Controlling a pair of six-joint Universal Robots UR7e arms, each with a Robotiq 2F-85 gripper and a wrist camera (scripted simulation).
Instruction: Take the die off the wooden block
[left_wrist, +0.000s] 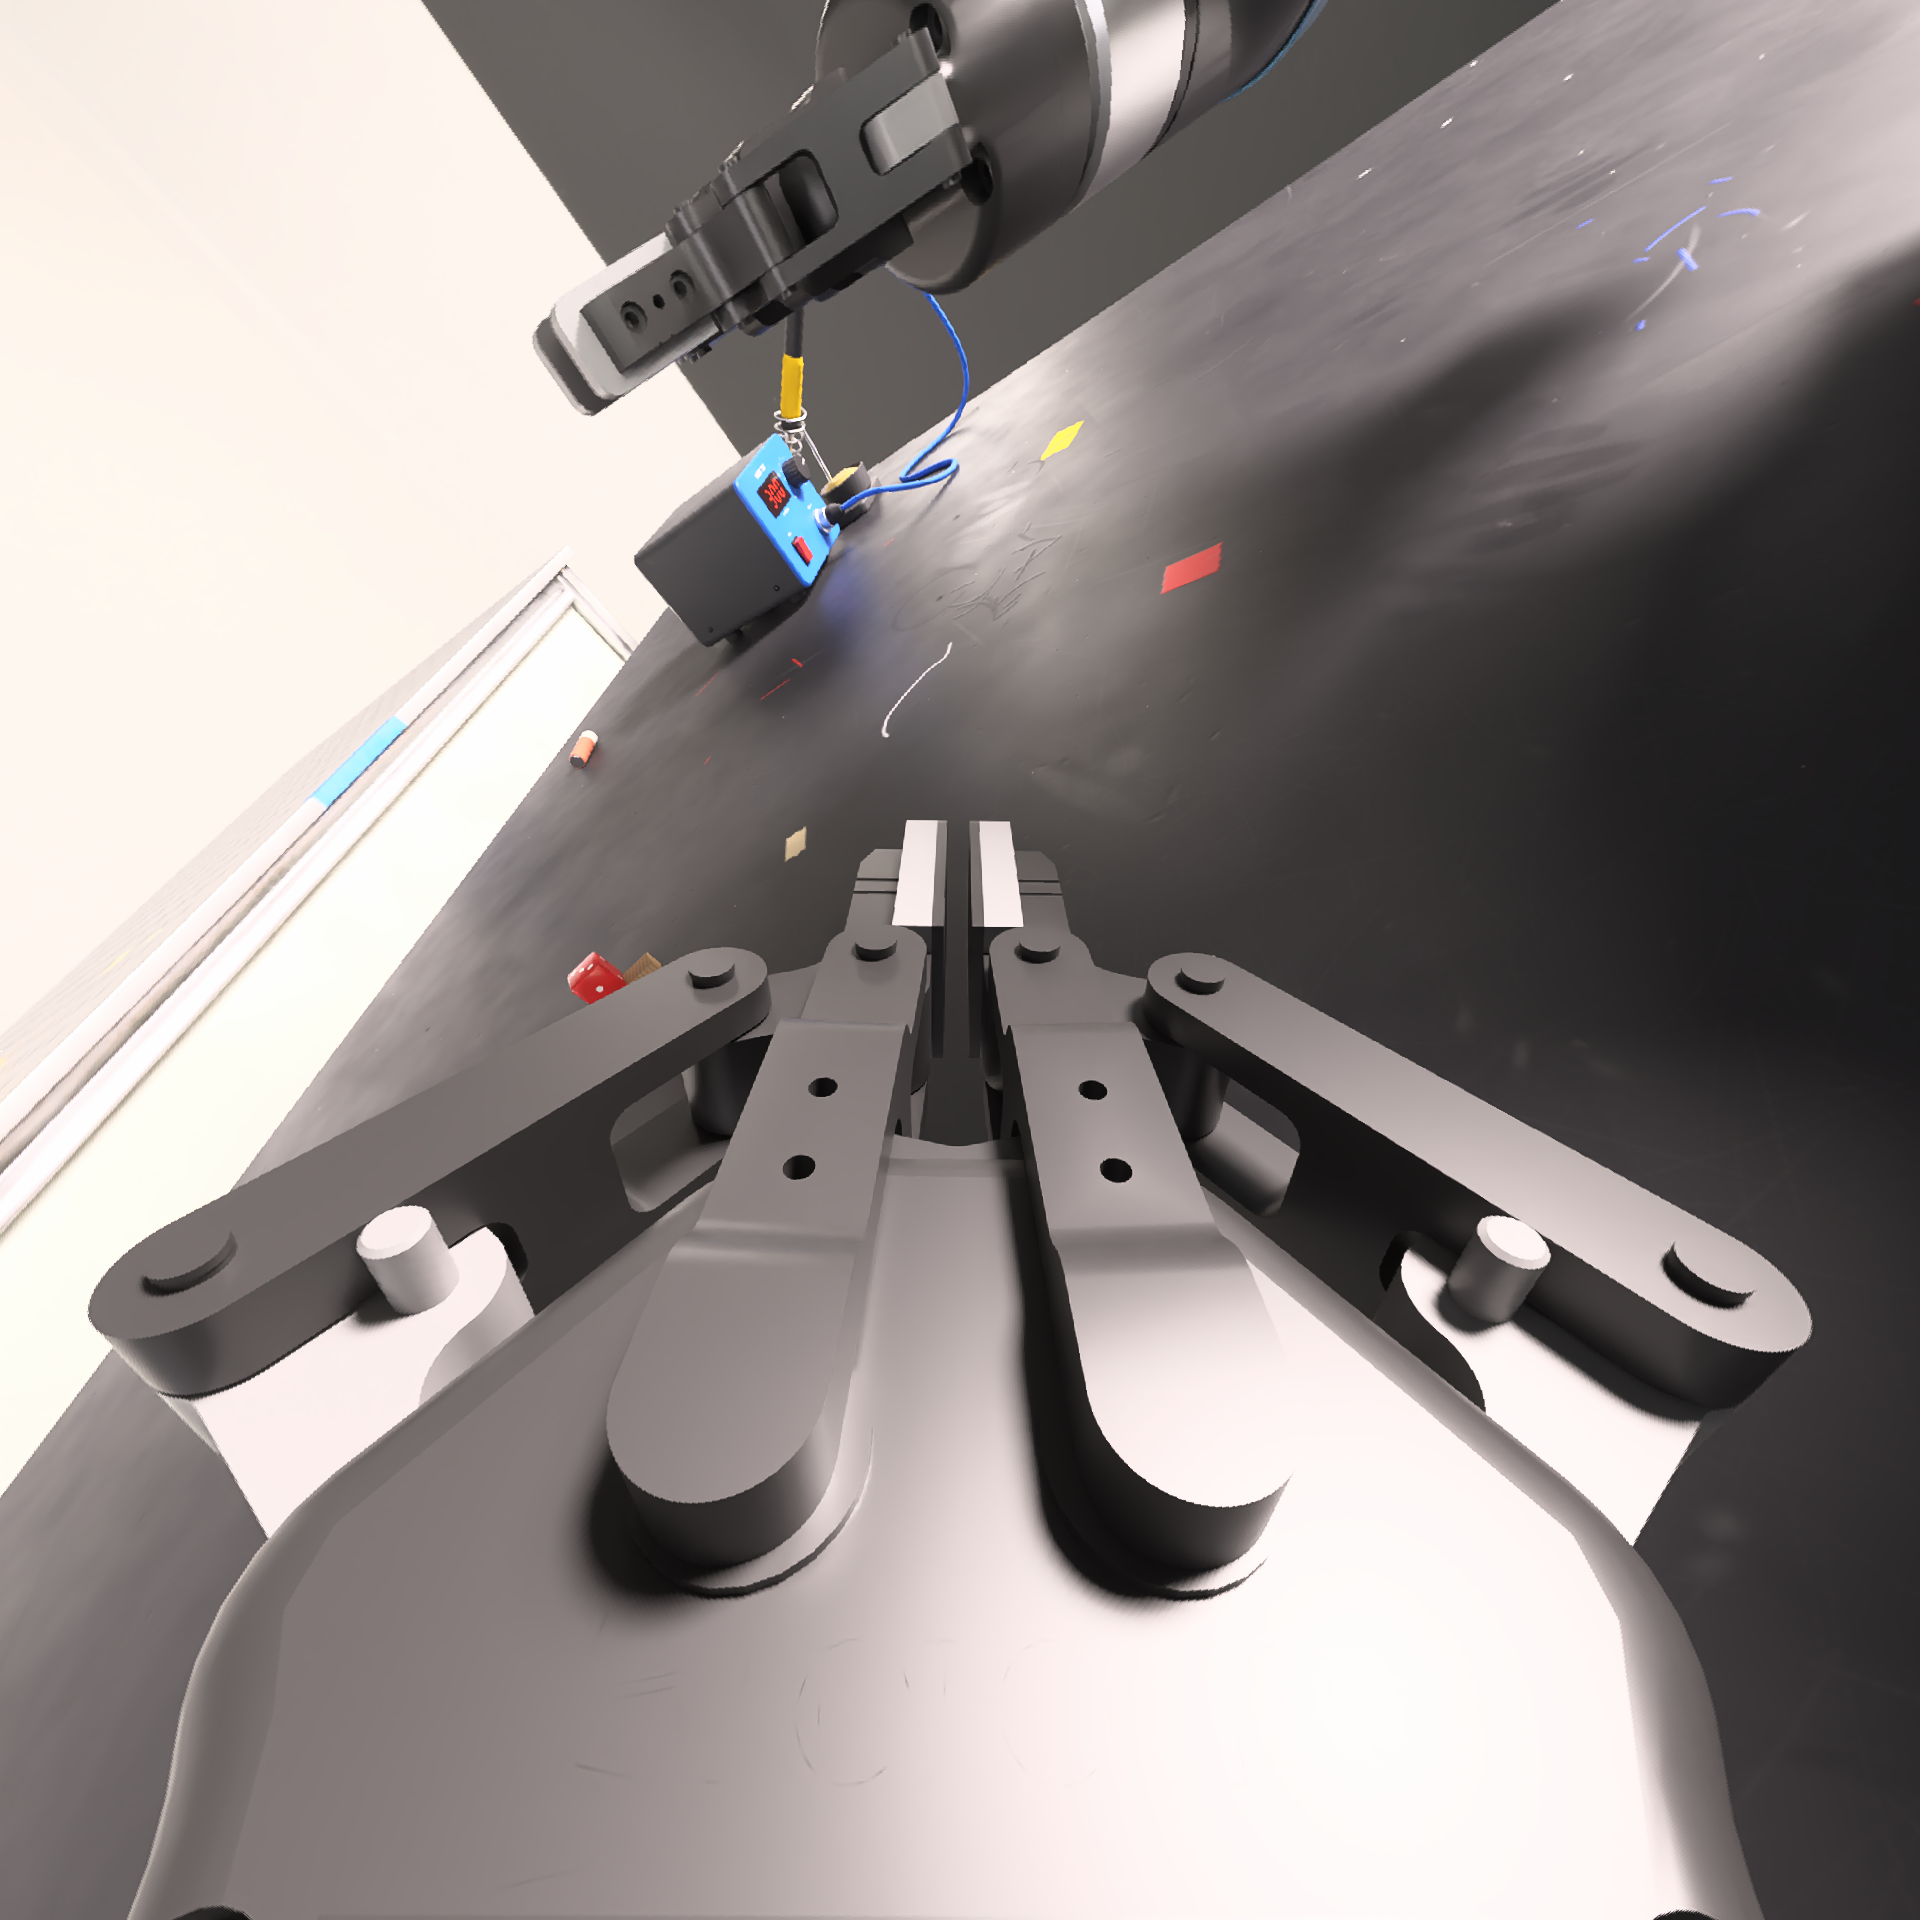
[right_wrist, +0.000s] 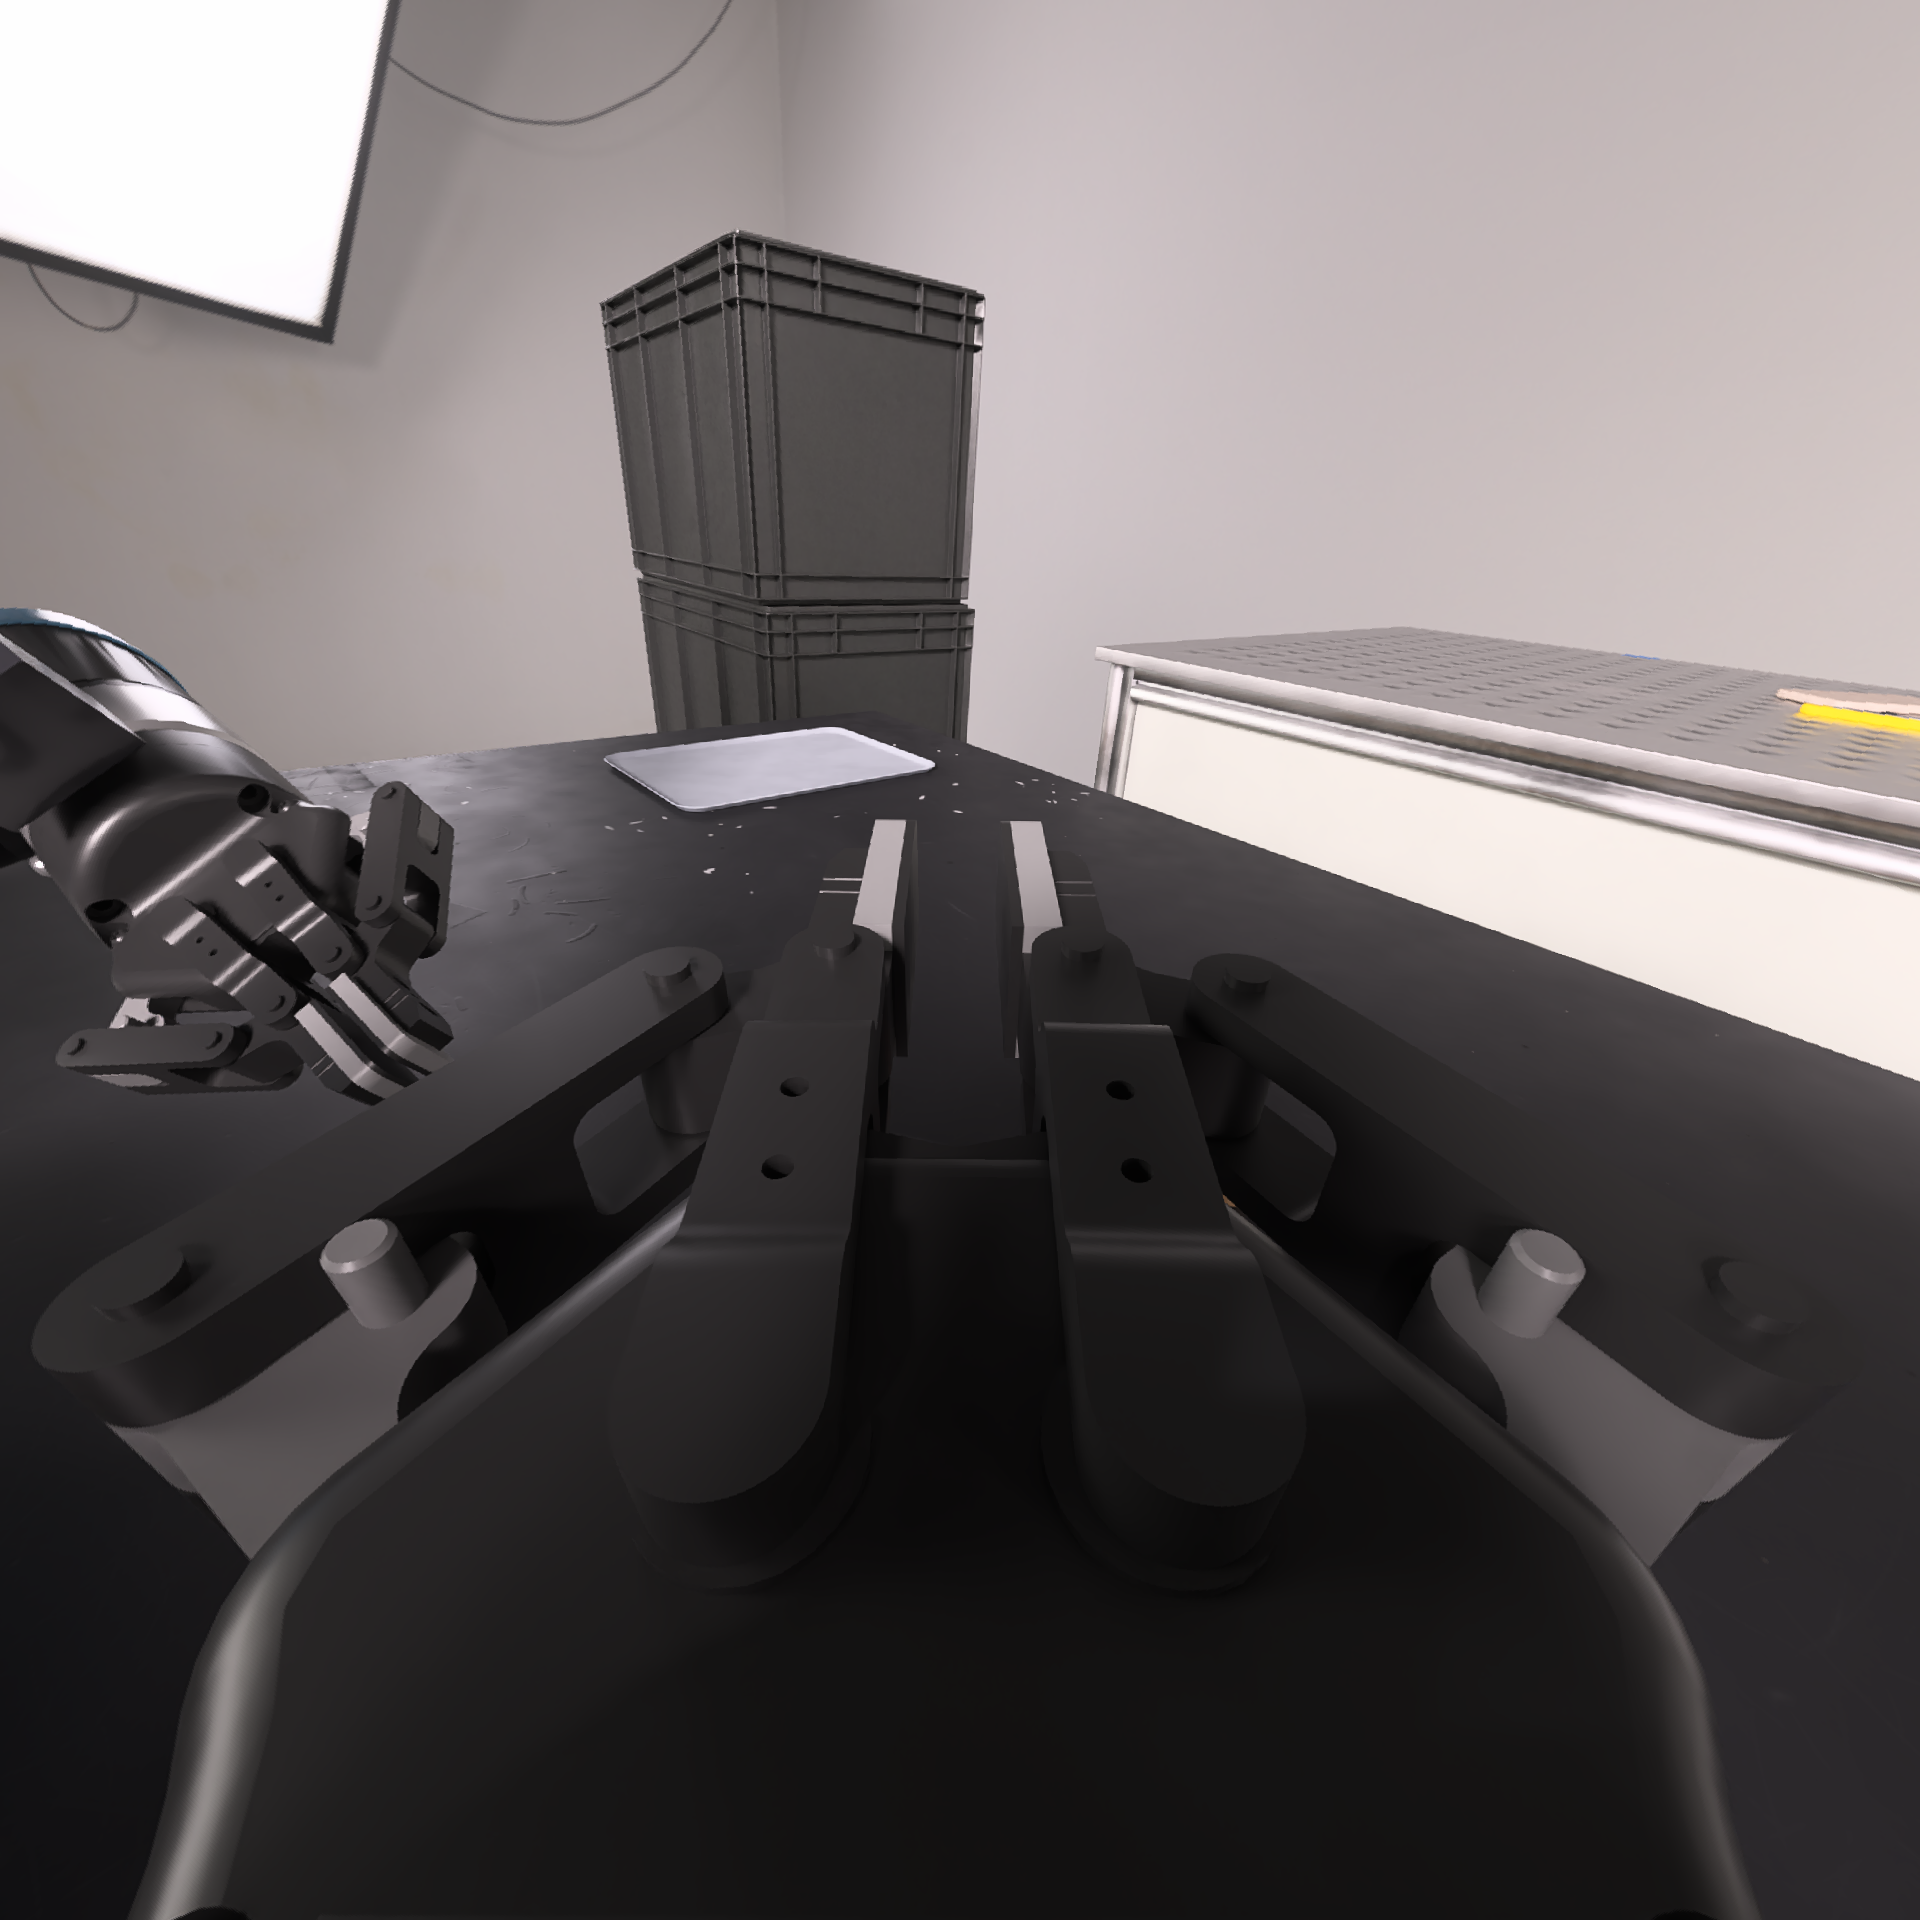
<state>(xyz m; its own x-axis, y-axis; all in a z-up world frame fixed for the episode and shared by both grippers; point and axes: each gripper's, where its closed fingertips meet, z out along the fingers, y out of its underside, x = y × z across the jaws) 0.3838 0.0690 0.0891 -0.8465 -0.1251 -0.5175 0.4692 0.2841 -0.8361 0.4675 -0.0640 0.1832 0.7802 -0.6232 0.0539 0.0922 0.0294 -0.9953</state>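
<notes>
Left wrist view, entries from left to right.

- Small orange and white cylinder (left_wrist: 585, 748): lies on the dark table (left_wrist: 1351, 623) at 10 o'clock of the picture, near the table edge.
- Die (left_wrist: 593, 978): red with white pips, at 9 o'clock of the left gripper's fingertips, touching the wooden block (left_wrist: 641, 966), of which only a tan corner shows behind the gripper's linkage. Whether the die rests on the block or beside it cannot be told.
- Soldering station (left_wrist: 743, 540): black box with blue front, at 11 o'clock of the fingertips, well apart, with a blue cable (left_wrist: 951, 416) curling off toward 1 o'clock.
- Right gripper (left_wrist: 571, 353): hangs above the station at 12 o'clock of the picture, seen side-on.
- Left gripper (left_wrist: 958, 871): jaws nearly together, only a thin gap between the pads, nothing held.
- Yellow patch (left_wrist: 1061, 440) and red patch (left_wrist: 1191, 568): flat marks on the table at 1 o'clock of the fingertips.

Right wrist view, entries from left to right.

- Left gripper (right_wrist: 379, 1049): at 9 o'clock, tips close over the table, fingers drawn together.
- Grey tray (right_wrist: 769, 779): flat on the table at 11 o'clock, beyond the fingertips.
- Stacked grey crates (right_wrist: 795, 488): behind the tray, past the table edge.
- Right gripper (right_wrist: 961, 878): jaws part-way apart, a clear empty gap between the pads.
- White bench (right_wrist: 1507, 748): at 2 o'clock, beside the table.
</notes>
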